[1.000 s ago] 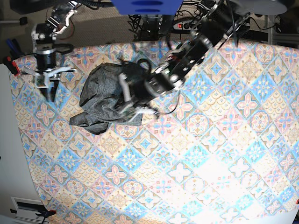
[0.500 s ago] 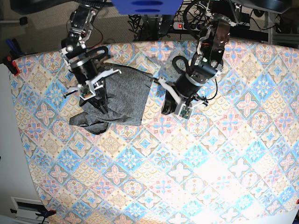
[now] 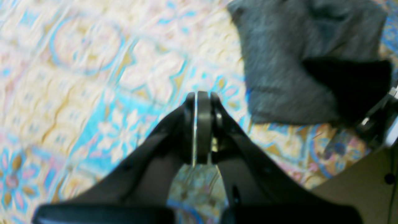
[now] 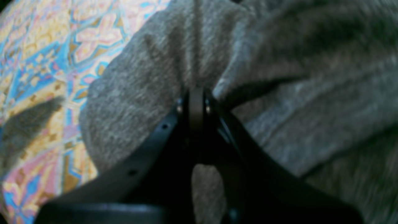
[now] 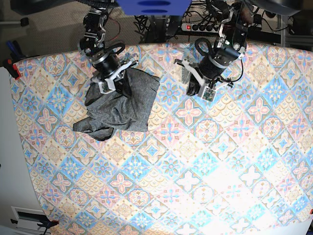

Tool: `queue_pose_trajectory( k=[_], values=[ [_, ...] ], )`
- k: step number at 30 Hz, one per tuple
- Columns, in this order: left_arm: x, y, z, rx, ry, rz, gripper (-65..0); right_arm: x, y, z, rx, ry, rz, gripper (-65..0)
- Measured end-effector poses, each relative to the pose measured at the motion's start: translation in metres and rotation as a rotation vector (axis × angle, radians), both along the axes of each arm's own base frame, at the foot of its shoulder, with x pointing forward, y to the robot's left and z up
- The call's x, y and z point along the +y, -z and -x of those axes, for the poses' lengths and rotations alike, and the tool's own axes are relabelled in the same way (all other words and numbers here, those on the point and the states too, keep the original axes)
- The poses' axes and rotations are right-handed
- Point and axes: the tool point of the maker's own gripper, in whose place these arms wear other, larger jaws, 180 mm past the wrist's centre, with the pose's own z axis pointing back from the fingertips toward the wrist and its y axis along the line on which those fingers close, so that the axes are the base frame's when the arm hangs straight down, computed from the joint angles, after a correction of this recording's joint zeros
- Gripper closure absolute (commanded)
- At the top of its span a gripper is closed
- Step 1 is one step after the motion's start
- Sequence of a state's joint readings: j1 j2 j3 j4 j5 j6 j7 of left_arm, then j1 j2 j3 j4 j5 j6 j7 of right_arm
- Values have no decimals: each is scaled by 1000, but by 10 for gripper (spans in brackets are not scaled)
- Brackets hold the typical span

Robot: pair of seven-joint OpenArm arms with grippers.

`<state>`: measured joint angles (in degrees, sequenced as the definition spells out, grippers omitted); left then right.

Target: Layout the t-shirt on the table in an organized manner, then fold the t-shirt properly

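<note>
The dark grey t-shirt [image 5: 115,107] lies crumpled on the far left part of the patterned table [image 5: 195,171]. My right gripper [image 5: 122,87] is over the shirt's inner part, shut, with grey cloth puckering into its tips [image 4: 196,93]. My left gripper [image 5: 195,90] hovers over bare tablecloth to the right of the shirt. It is shut with nothing in it [image 3: 199,96]. In the left wrist view the t-shirt [image 3: 295,62] lies beyond it at the upper right.
A power strip and cables [image 5: 195,27] run behind the table's far edge. A blue object [image 5: 154,6] hangs at the top centre. A red clamp [image 5: 12,68] sits at the table's left edge.
My right gripper came onto the shirt, shut on the cloth and drew it toward the far edge. My left gripper left the shirt and moved right and back.
</note>
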<state>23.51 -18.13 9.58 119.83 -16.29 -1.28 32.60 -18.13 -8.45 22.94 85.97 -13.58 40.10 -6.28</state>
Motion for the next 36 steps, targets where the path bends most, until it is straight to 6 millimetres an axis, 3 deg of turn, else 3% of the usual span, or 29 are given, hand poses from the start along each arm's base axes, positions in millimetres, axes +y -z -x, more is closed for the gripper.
queue_pose_trajectory(
  k=[2,5,7,8,11,12,16,18,21,24,28,36],
  values=[
    [-1,2,4,10,6,4,0,-15,-28,-10,-72,17,78,0],
    [-1,6,10,24,6,3,0,-39,-104,-34,-302,70,136,0],
    [-3,8,13,36,15,0,0,-50,-129,-37,-379,102,157,0],
    [-4,10,17,43,16,5,0,-55,-124,-30,-358,111,164,0],
    [-4,17,28,74,17,6,0,-75,-82,0,-187,136,232,0],
    [-3,21,34,90,18,0,0,-88,-79,5,-171,166,247,0],
    [8,31,52,69,23,-128,0,-156,-105,6,-243,358,319,0],
    [10,26,59,8,26,-166,0,-179,-100,21,-203,412,358,0],
    [7,36,90,52,49,-172,0,-205,-88,45,-129,490,395,0],
    [4,32,108,25,44,-134,0,-235,-94,63,-126,575,434,0],
    [7,30,127,19,32,-113,0,-266,-82,99,-51,675,464,0],
    [57,53,179,183,-92,-219,0,-303,-21,179,177,867,413,0]
  ],
)
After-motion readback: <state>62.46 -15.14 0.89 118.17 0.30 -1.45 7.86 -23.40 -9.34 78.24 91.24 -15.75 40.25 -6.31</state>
